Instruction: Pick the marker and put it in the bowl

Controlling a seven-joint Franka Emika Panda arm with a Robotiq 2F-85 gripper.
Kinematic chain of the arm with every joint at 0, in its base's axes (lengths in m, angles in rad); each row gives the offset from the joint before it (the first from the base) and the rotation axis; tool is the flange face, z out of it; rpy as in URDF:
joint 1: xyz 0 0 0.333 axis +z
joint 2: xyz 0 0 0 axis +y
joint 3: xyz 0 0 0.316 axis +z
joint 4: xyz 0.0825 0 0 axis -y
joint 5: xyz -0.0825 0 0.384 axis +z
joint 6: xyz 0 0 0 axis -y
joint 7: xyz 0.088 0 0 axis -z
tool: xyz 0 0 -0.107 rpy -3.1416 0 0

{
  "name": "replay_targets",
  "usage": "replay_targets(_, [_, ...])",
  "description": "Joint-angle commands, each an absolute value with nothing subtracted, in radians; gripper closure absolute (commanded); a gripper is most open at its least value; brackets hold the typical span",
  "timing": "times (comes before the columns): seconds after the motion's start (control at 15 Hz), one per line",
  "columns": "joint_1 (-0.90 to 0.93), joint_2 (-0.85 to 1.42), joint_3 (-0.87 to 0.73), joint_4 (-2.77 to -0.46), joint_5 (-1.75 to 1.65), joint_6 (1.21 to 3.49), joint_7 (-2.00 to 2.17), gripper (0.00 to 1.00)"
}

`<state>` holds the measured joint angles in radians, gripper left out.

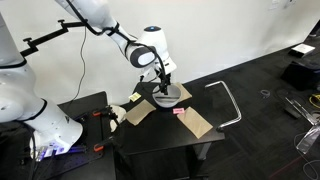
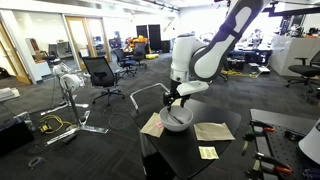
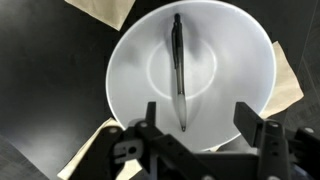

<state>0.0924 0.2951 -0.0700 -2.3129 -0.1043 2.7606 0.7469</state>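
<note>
The light-grey bowl (image 3: pixel 230 70) fills the wrist view, seen from straight above. A thin dark marker (image 3: pixel 179 70) lies inside it, running lengthwise across the bottom. My gripper (image 3: pixel 198 118) hangs just above the bowl with its two fingers spread wide and nothing between them; the marker's tip lies between the fingers, below them. In both exterior views the gripper (image 1: pixel 165 84) (image 2: pixel 176 103) points down over the bowl (image 1: pixel 168 96) (image 2: pixel 178 121) on the small black table. The marker can be made out in the exterior views.
Flat brown cardboard pieces (image 1: pixel 196 121) (image 2: pixel 213 130) lie under and beside the bowl. A small yellow note (image 2: pixel 208 152) lies near the table edge. A metal frame (image 1: pixel 229 100) stands on the floor beside the table. Office chairs (image 2: pixel 101 72) stand behind.
</note>
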Motion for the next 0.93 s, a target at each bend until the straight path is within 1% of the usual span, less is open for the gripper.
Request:
replay_targets(0.0, [0.114, 0.191, -0.092, -2.352, -0.101, 2.741, 0.723, 0.00])
replay_targets(0.67, [0.063, -0.121, -0.036, -2.449, -0.093, 2.655, 0.683, 0.00])
replay_targets(0.73, [0.059, -0.141, -0.027, -2.459, -0.077, 2.650, 0.666, 0.00])
replay_targets(0.8, [0.047, -0.071, -0.018, -2.415, -0.095, 2.678, 0.706, 0.00])
replay_targets(0.87, [0.042, -0.087, -0.010, -2.422, -0.093, 2.677, 0.702, 0.00])
